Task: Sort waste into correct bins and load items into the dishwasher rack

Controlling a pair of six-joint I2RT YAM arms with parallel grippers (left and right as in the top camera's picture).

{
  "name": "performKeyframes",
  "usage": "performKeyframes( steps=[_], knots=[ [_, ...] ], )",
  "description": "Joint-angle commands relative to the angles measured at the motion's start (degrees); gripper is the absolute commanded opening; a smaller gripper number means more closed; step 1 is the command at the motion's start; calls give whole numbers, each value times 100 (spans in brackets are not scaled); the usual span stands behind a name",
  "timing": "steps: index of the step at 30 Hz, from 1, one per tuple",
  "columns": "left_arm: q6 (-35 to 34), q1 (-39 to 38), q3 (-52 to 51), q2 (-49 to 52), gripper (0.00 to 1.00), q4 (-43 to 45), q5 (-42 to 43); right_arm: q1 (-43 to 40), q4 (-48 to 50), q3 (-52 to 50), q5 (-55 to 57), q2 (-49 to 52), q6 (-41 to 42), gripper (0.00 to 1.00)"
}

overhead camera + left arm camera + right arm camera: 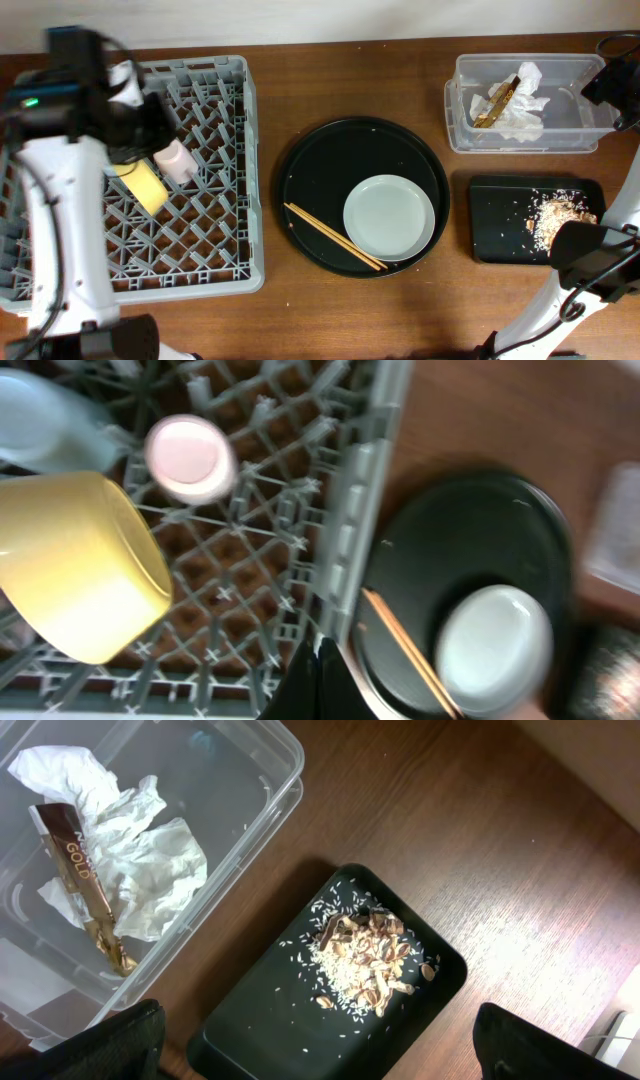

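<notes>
Dark brown wood-grain table point(350, 85), evenly lit, faint sheen on top. Pale wall point(300, 18) runs along its far edge.

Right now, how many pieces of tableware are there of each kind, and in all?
Cups: 2, the pink cup and the light-blue cup
Yellow bowl: 1
Pale grey plate: 1
Wooden chopsticks: 2
Total: 6

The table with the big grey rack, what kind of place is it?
Probably a practice spot for kitchen clean-up, like clearing up after a meal. A dishwasher rack holds a yellow bowl and a pink cup, a clear tub holds a crumpled napkin, and a shallow black tray holds food scraps.
</notes>
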Motion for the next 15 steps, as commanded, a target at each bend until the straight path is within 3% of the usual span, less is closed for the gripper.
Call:
performKeyframes(
  steps=[1, 15],
  knots=[
    [-874, -354, 15, 374, 0, 83, -1755, 0, -20, 0, 72, 20, 50, 99],
    [-870, -376, 15, 1473, 1, 138, -1862, 0, -20, 0, 72, 20, 50, 99]
  ],
)
